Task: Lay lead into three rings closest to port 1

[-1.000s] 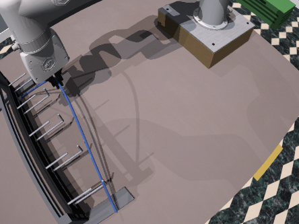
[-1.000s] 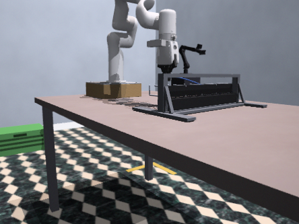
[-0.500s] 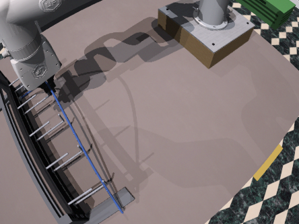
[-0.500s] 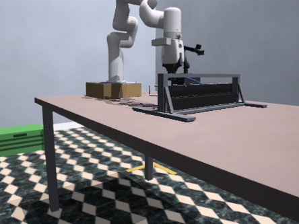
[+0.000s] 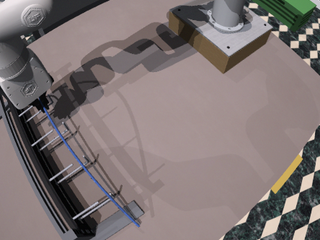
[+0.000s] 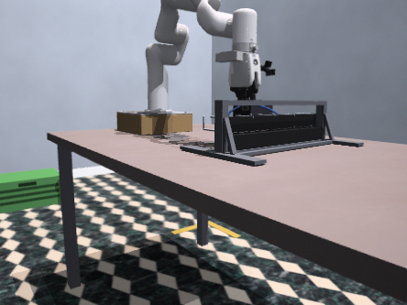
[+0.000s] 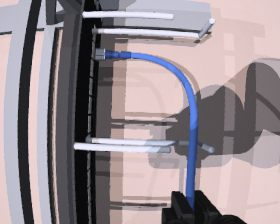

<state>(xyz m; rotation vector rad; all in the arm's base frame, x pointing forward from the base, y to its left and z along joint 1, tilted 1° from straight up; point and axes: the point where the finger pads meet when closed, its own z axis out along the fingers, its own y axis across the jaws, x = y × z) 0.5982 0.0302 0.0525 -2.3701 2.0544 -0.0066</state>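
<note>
Port nos. on the rack (image 5: 76, 233) (image 6: 221, 127) (image 7: 70, 125) — too small to read; upper arm (image 5: 25, 5) (image 6: 208, 6) — cut off, top view.

From where I'm standing, the glossy white six-joint robot arm (image 5: 30, 17) (image 6: 202, 11) rises straight from its base, folds at the elbow, arches over at the top and reaches outward. Its last stretch, the rounded white wrist section (image 5: 14, 57) (image 6: 245, 27), drops close to upright. Below that sits the white gripper housing (image 5: 28, 86) (image 6: 244, 72) with a raised logo on one face. The black jointed gripper (image 5: 42, 104) (image 6: 245, 99) (image 7: 184, 210) points downward, its dark fingers drawn nearly together, pinched closed.
</note>
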